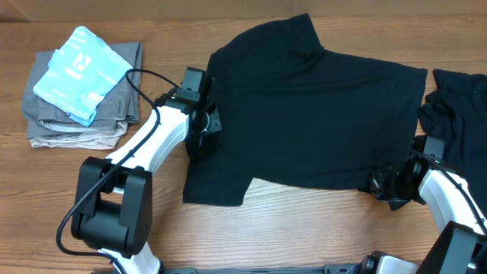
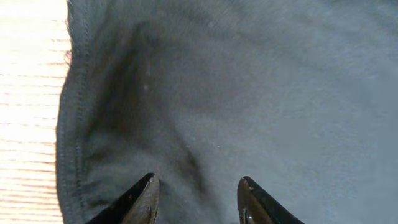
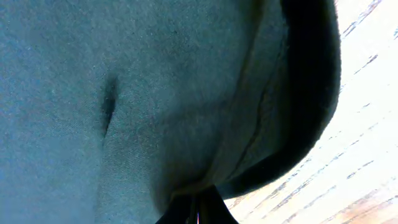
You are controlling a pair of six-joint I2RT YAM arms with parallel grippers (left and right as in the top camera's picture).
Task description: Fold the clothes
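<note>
A black T-shirt [image 1: 312, 114] is lying spread out wide across the middle of the wooden worktop [image 1: 304, 228], one short sleeve reaching toward the far edge and the other toward the near edge on its left side. The left fingers [image 2: 144, 198] are partly closed, their tips holding a bunch of the shirt's left edge. In the left wrist view, dark cloth is rising in a soft crease between and beyond them, and a stitched hem is running along the pale wood just to one side. The right fingers [image 3: 180, 214] are clenched together at the shirt's near right corner, pinching the fabric there. In the right wrist view the cloth is coming up out of the closed tips, and a doubled, curling edge is hanging over the bare worktop. A second black garment [image 1: 456, 114] is lying bunched at the right edge of the worktop, just beside the spread shirt and partly cut off by the overhead view. Well apart on the left, grey folded garments [image 1: 84, 125] are sitting in a low stack, and a light-blue folded garment [image 1: 80, 72] with white print is resting on top of them, turned at an angle to the pile.
</note>
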